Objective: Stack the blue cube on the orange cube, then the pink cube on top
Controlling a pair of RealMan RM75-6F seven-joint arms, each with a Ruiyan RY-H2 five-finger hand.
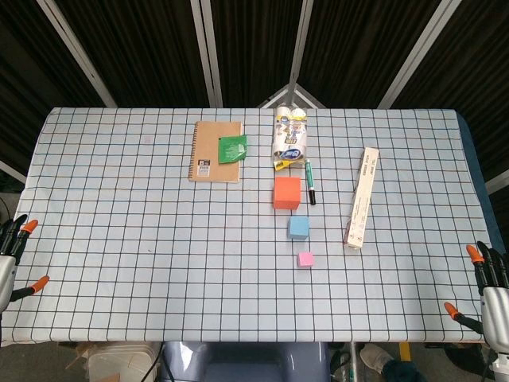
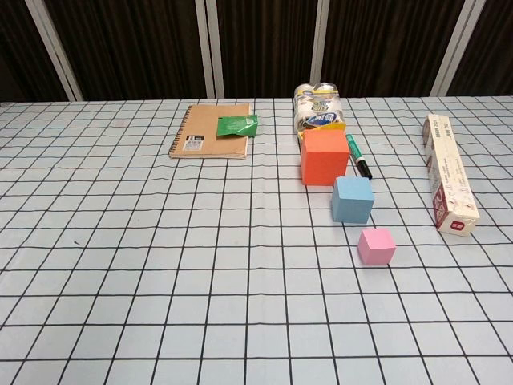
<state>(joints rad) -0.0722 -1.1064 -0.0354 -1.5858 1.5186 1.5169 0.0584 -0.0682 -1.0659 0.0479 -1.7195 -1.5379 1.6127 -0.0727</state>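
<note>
Three cubes stand in a row on the checked tablecloth, apart from one another. The orange cube (image 1: 287,192) (image 2: 324,156) is the largest and farthest back. The blue cube (image 1: 298,228) (image 2: 353,199) sits just in front of it. Nearest is the small pink cube (image 1: 305,259) (image 2: 376,245). My left hand (image 1: 11,259) hovers at the table's left edge, fingers spread, holding nothing. At the right edge my right hand (image 1: 487,290) is likewise spread and empty. Both hands are far from the cubes and outside the chest view.
A brown spiral notebook (image 1: 215,151) with a green packet (image 1: 232,148) lies at the back left. A pack of rolls (image 1: 289,135) stands behind the orange cube, with a green marker (image 1: 310,182) beside it. A long narrow box (image 1: 362,196) lies to the right.
</note>
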